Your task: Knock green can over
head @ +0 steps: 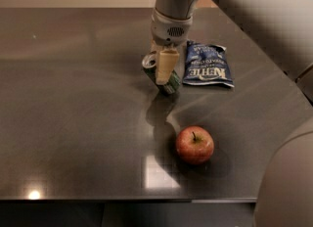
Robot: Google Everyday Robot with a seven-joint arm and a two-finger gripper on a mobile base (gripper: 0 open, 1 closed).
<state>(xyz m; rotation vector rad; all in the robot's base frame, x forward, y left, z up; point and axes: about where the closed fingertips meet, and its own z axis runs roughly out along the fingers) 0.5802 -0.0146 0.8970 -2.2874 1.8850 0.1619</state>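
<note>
The green can (170, 83) is tilted on its side under my gripper (165, 76), its silver top (149, 61) pointing left and its green body slanting down to the right. My gripper comes down from above at the table's back middle and is open at the can. One beige finger (164, 66) crosses the front of the can and hides its middle. The can sits just left of the dark blue crisp bag.
A dark blue crisp bag (207, 65) lies flat right of the gripper. A red apple (194, 145) stands nearer the front, right of centre. My arm (254, 20) spans the upper right. The dark table's front edge (146, 200) runs along the bottom.
</note>
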